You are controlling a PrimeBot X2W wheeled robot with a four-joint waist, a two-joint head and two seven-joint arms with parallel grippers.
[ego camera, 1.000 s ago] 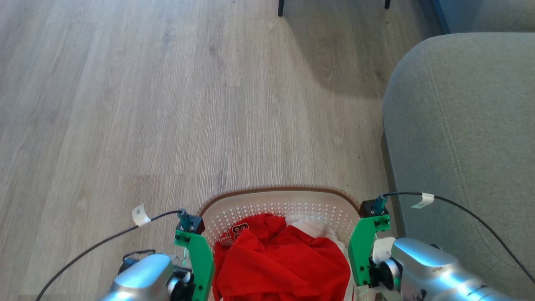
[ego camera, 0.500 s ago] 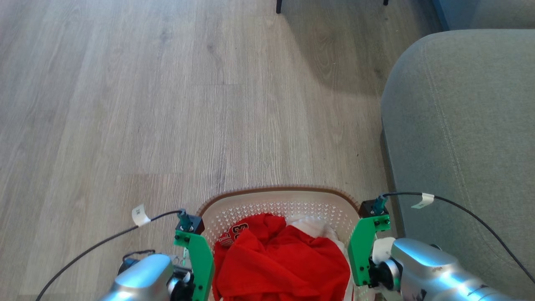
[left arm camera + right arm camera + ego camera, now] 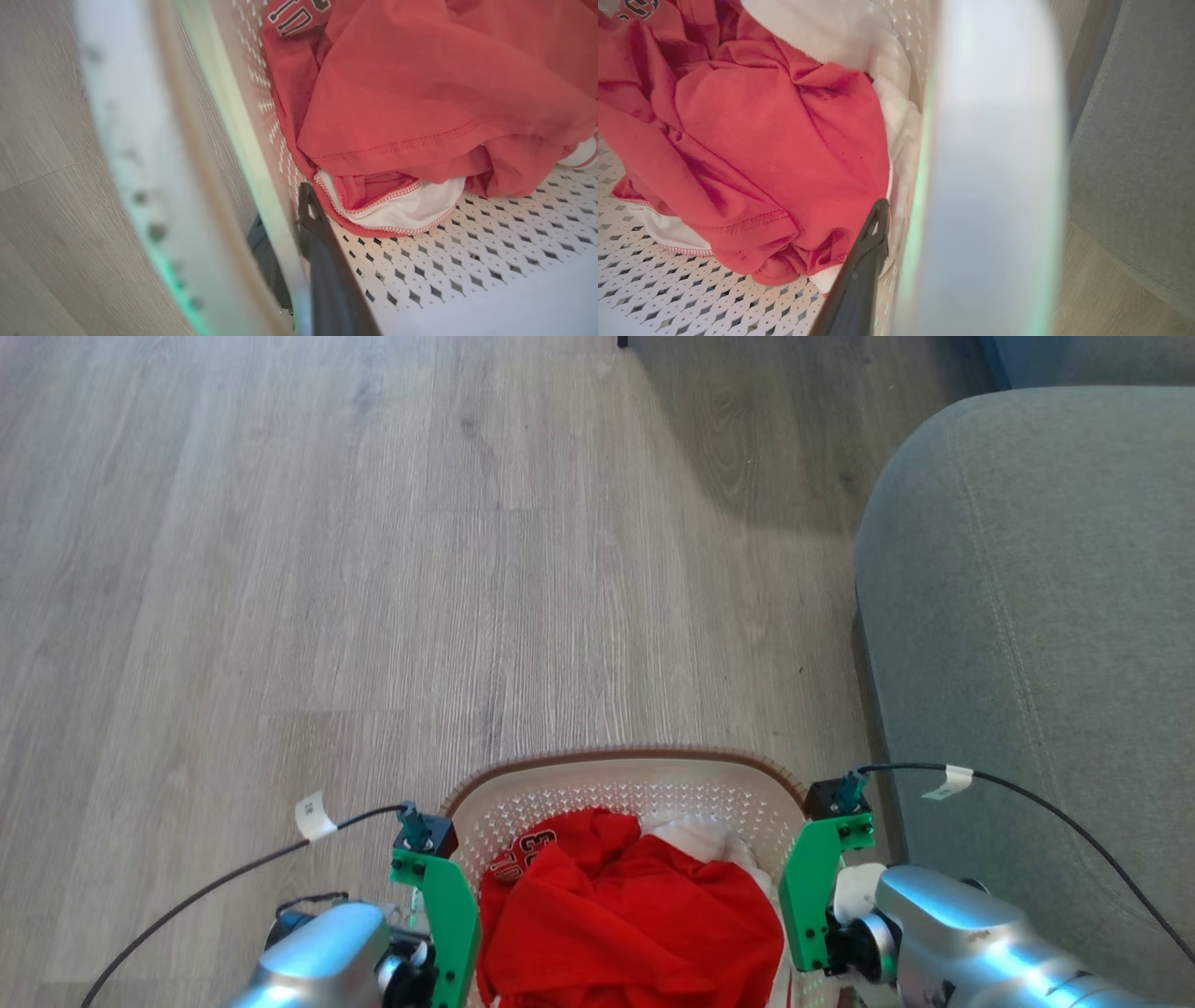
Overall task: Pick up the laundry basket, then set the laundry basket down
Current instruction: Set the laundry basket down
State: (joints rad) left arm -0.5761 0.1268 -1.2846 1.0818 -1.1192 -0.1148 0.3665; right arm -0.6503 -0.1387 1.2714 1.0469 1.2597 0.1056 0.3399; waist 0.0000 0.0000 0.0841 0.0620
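Observation:
The laundry basket (image 3: 625,761), cream-white and perforated with a brown woven-look rim, sits at the bottom middle of the head view with red clothes (image 3: 625,915) and a white piece (image 3: 695,840) inside. My left gripper (image 3: 292,247) is shut on its left wall (image 3: 243,140), one dark finger (image 3: 322,266) inside and the other (image 3: 264,252) outside. My right gripper (image 3: 901,261) grips the right wall (image 3: 990,163); its inner finger (image 3: 861,275) shows beside the clothes (image 3: 775,130), and the outer one is hidden behind the blurred rim.
A grey-green sofa (image 3: 1027,616) stands close on the right, nearly touching the right arm (image 3: 971,933). Grey wood-plank floor (image 3: 373,569) stretches ahead and to the left. Thin black cables (image 3: 215,882) (image 3: 1055,817) loop out from both wrists.
The whole head picture has slid slightly up: one of the chair legs at the top edge has left it, and only the tip of the other still shows. The basket and both grippers keep their place in the picture.

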